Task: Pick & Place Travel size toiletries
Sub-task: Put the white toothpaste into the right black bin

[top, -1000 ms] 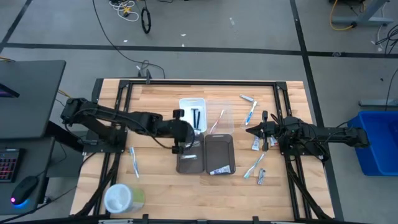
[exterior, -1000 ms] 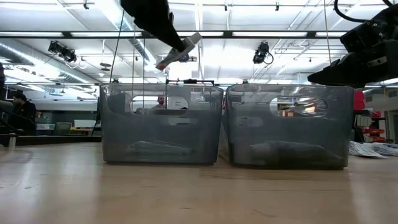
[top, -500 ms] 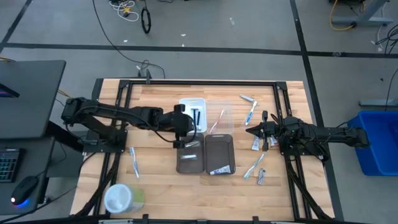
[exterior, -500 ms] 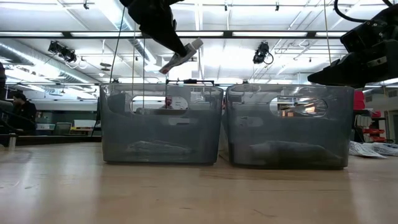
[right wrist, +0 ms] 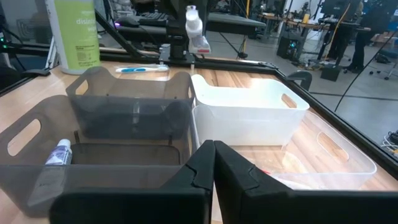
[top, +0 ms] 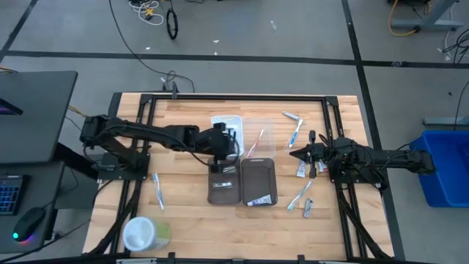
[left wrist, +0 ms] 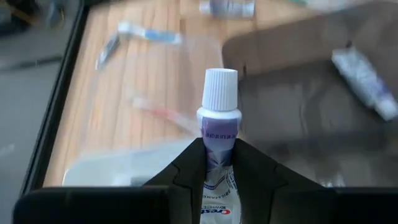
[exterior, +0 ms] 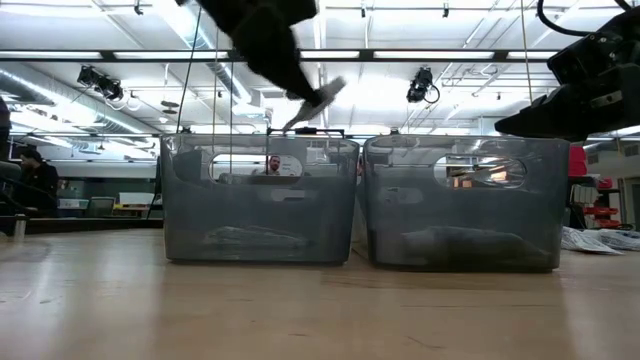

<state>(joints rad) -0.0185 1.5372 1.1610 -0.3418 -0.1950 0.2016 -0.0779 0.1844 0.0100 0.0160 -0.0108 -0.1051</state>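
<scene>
Moved since earlier: left claw (top: 226, 156) has swung from over the near grey tray (top: 224, 188) toward the far side of it, carrying its tube along; the right arm has not shifted.
Landmark: near grey tray, the left one of two dark trays side by side at the table's (top: 183, 220) middle.
Near of the tray: a toothbrush (top: 158, 190) lies on the bare wood to its left, and the big round container (top: 144, 234) stands nearer still.
Held item: a small white toothpaste tube (left wrist: 219, 118), cap pointing forward, pinched just below the cap.
Left claw state: pressed onto the tube from both sides, parted only by the tube's width, hanging in the air above the tray's far edge.
Why held so: gripping below the cap leaves the cap end free, so my guess is it is meant to drop in cap first.
Beside the tray: the second grey tray (top: 259, 181) already holds one tube (top: 258, 200).
Far of the tray: the white tray (top: 219, 125) and the clear tray (top: 265, 136).
Right claw (top: 293, 154): pressed together on nothing, waiting right of the second grey tray, with more toiletries (top: 300, 196) scattered around it.
</scene>
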